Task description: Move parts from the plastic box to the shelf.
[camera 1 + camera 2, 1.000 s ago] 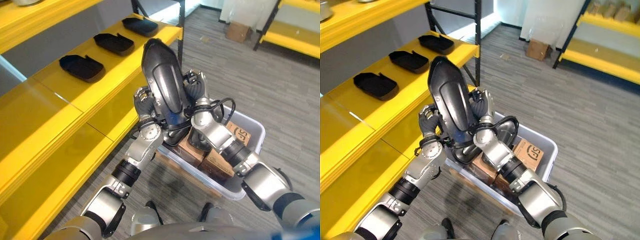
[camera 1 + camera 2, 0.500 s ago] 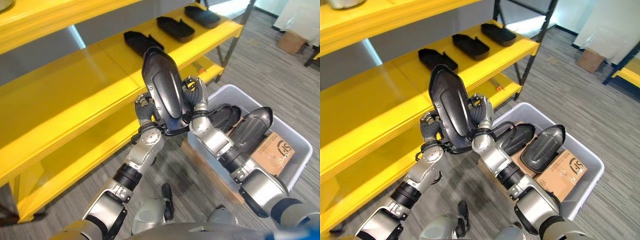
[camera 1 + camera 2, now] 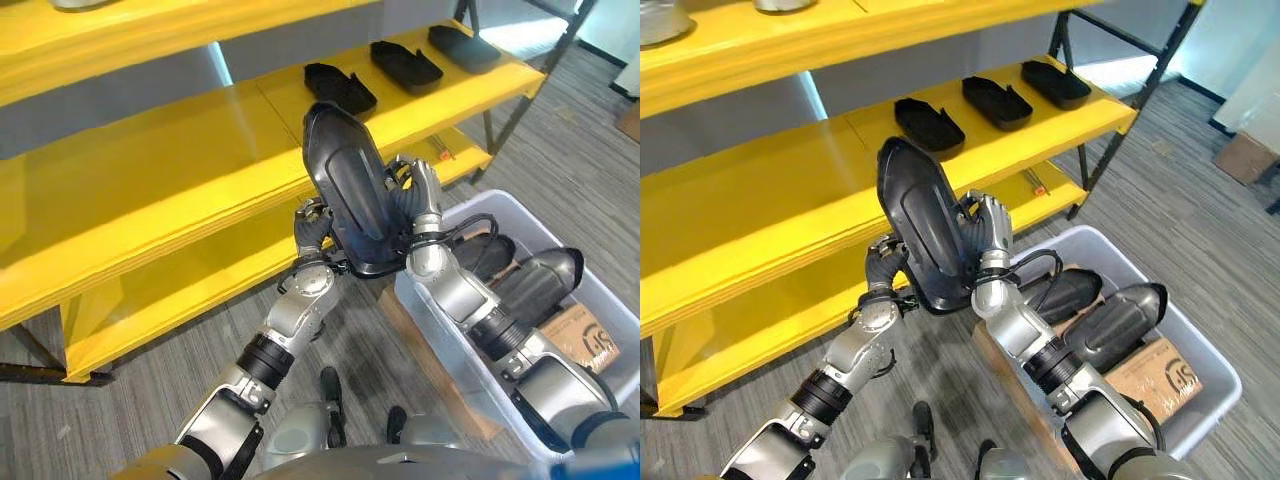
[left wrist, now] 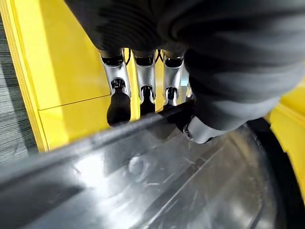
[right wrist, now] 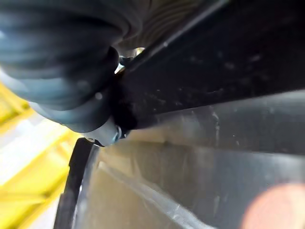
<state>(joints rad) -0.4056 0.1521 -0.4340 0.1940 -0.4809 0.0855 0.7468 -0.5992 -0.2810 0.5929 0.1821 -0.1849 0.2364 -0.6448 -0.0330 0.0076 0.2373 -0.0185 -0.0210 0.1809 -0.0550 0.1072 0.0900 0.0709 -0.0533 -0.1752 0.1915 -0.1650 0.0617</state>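
A yellow shelf on a dark metal frame runs across the far side of a room with grey plank-patterned flooring. On its middle board three black moulded parts lie in a row toward the far right end, well apart from one another, while the rest of that board is bare. A lower yellow board sits beneath it, close to the floor.

On the floor at the right, near the shelf's right end, stands the plastic box, pale grey and open-topped. Inside it lie two dark parts side by side and a brown cardboard box against the box's near right wall.

Both arms are raised in front of the shelf's front edge and carry one long dark part between them, held nearly upright with its narrow end up and its hollow inner face toward the camera. The left hand grips the part's lower left edge; in its wrist view the fingers hook over the rim and the thumb presses from the other side. The right hand is pressed against the part's right edge, its fingers curled round the rim.
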